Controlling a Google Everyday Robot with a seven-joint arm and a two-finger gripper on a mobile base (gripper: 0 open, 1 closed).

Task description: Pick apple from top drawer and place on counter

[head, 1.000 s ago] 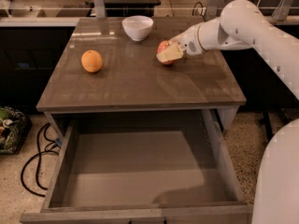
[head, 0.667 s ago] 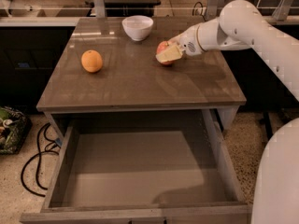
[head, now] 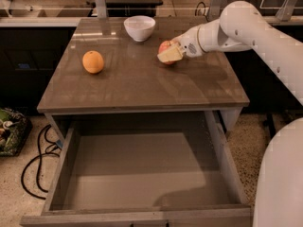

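Red apple [head: 164, 45] sits low on the counter [head: 142, 86], upper right of centre, being released by the gripper [head: 169, 54]. Drawer [head: 142, 174] lies open below. Placing step, it seems; next likely calls for lifting clear.

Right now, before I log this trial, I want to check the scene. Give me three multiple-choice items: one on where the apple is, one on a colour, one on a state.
1. Where is the apple?
A. in the top drawer
B. on the floor
C. at the far right of the counter, at the gripper

2. What colour is the bowl?
A. white
B. blue
C. black

3. The top drawer is:
A. shut
B. pulled open
C. taken out

Answers:
1 C: the jaws are opening around the apple at the counter top.
2 A: the bowl near the far edge is plainly white.
3 B: the drawer's floor and side walls show in front of the counter.
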